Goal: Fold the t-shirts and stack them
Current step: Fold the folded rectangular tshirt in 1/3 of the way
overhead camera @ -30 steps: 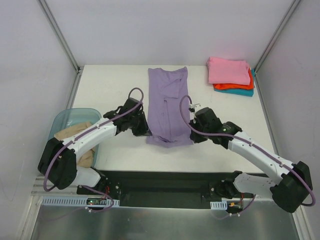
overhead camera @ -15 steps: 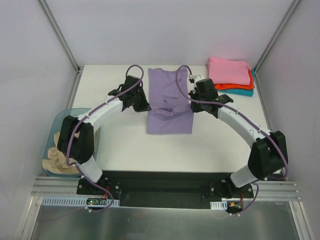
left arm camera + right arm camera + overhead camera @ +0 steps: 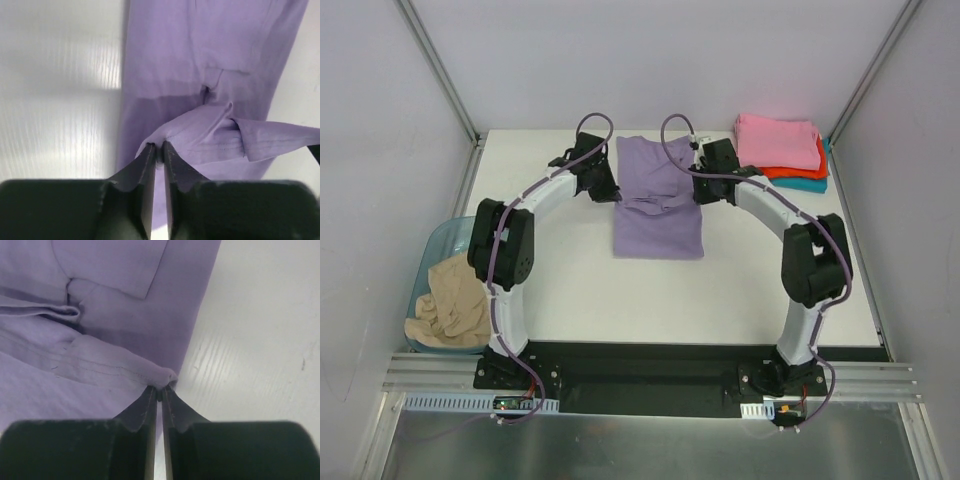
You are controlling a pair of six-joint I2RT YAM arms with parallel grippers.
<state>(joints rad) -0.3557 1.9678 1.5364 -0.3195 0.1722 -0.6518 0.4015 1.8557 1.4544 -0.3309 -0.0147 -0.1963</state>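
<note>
- The lavender t-shirt (image 3: 658,225) lies folded into a narrow strip on the far middle of the desk (image 3: 550,290). The pink-topped stack (image 3: 775,140) sits apart from it, toward 1 o'clock.
- The left jaws are pinched shut on the left corner of its stitched hem (image 3: 100,372), and the right jaws on the right corner. The hem is drawn between them over the layer beneath.
- The cloth looks like thin, limp, light cotton. It will likely sag and drag wherever it is unsupported, so the hem corners are the sound hold, though a shallow pinch could slip.
- The long axis runs from 12 to 6 o'clock. The gripped hem crosses it from 9 to 3, about midway along. I cannot tell which end has the neck.
</note>
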